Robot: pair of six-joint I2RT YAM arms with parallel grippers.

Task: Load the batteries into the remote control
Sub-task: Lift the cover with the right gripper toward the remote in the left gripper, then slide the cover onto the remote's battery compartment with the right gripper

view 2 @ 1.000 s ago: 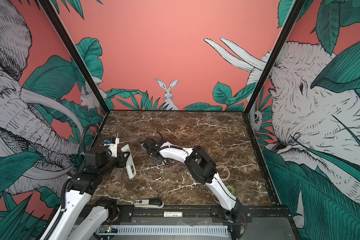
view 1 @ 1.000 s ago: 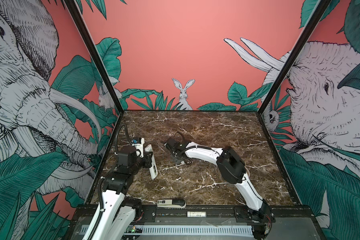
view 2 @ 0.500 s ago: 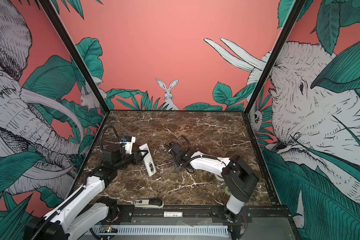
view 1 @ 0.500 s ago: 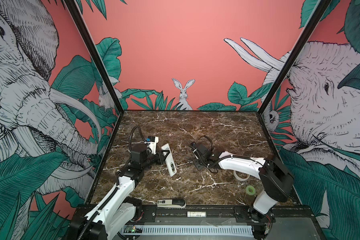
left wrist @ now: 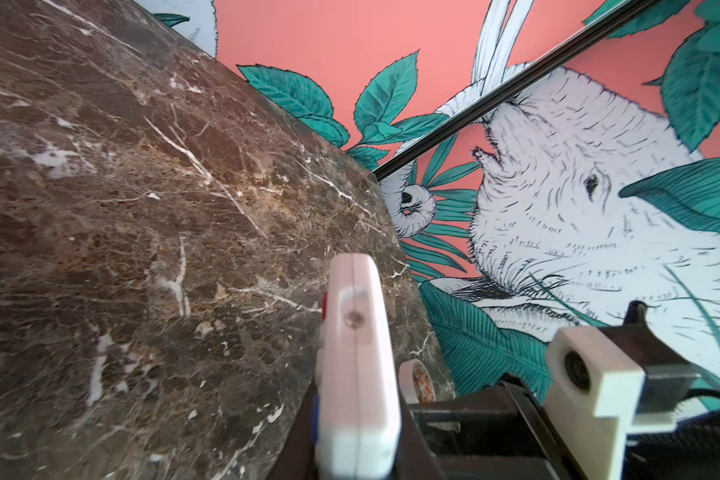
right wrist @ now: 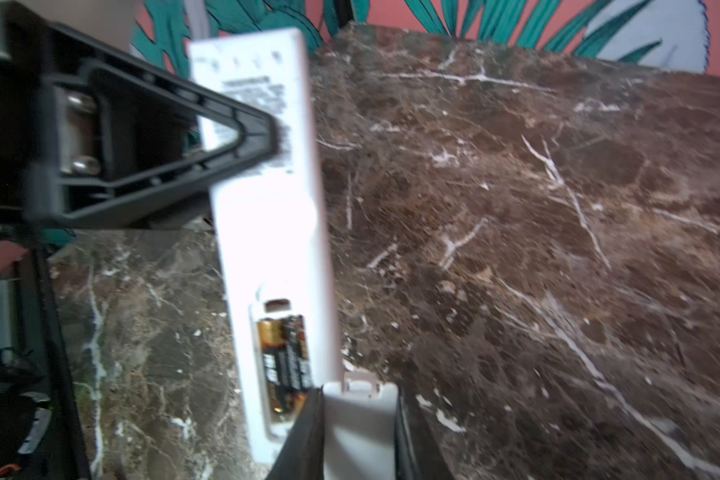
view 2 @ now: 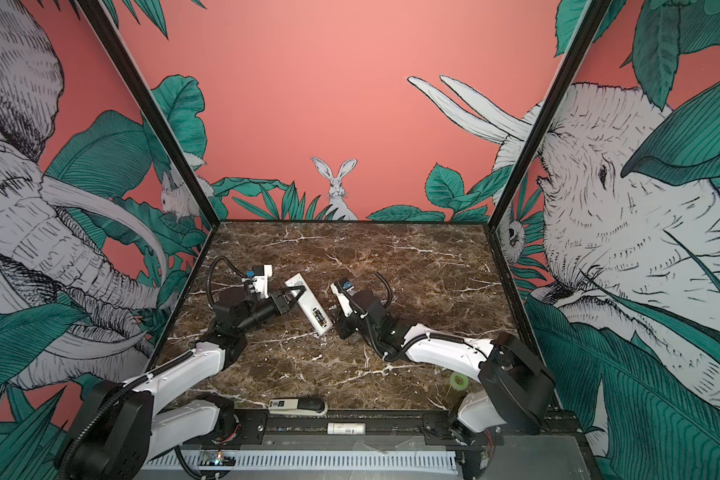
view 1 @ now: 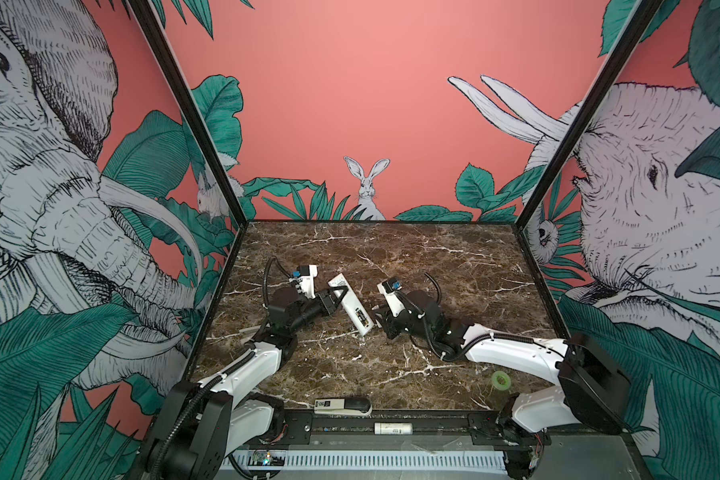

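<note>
The remote control (view 1: pixel 352 305) is a slim white bar held clear of the tabletop (view 1: pixel 433 270) near its middle. Its back face is up, and it slants from far-left to near-right in both top views. The battery bay at its nearer end is uncovered. The batteries (right wrist: pixel 285 365), two dark cells with copper-coloured ends, lie side by side in the bay.

The left tool (view 1: pixel 336 296) is pressed together across the remote's farther half. The right tool (view 1: pixel 382 322) pinches a small white cover (right wrist: pixel 360 428) at the bay's end. The cover seems to touch the remote's edge, though blur leaves that unsure.

Compared with a second ago, the remote has moved right toward the middle. The right arm's elbow has swung out to the right, and the gap between the right tool and the remote has closed.
</note>
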